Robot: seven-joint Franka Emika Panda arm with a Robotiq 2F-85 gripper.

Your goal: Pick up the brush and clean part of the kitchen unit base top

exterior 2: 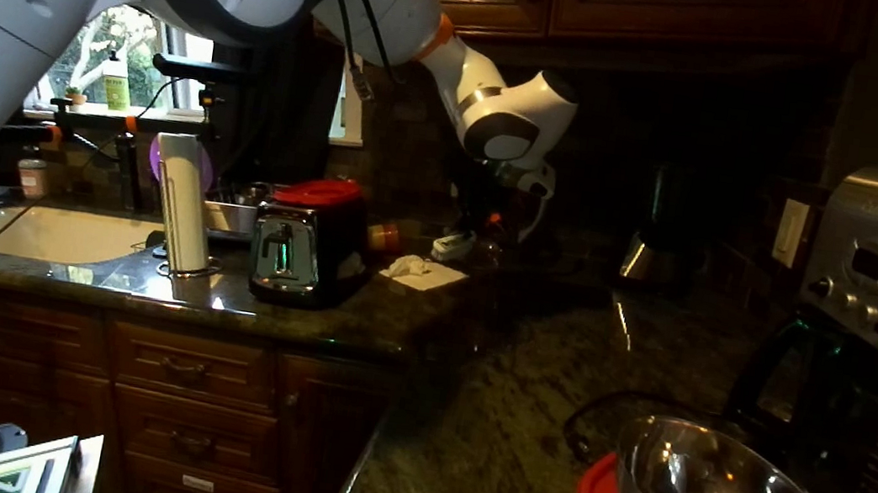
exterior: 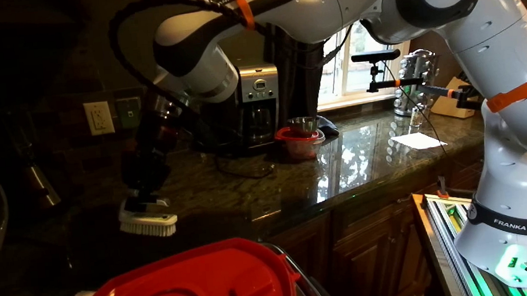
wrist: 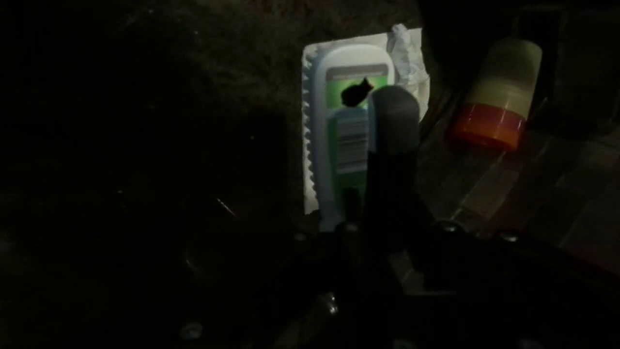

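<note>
The brush (exterior: 148, 223) has a pale blocky head with white bristles pointing down. My gripper (exterior: 149, 198) is shut on its top side and holds it above the dark countertop (exterior: 214, 183). In an exterior view the brush (exterior 2: 453, 246) shows small and pale under the dark gripper (exterior 2: 476, 222), above the back corner of the countertop (exterior 2: 457, 427). In the wrist view the brush (wrist: 323, 121) shows a white back with a green label. A dark bar with a grey rounded end partly covers it. The fingers (wrist: 356, 225) are very dark there.
A red lid (exterior: 160, 276) covers the toaster (exterior 2: 289, 261) near the brush. White paper (exterior 2: 426, 276) with crumpled tissue lies below it. An orange and yellow container (wrist: 499, 106) lies beside the paper. The coffee maker (exterior: 258, 86) and steel bowl (exterior 2: 721, 487) stand along the counter.
</note>
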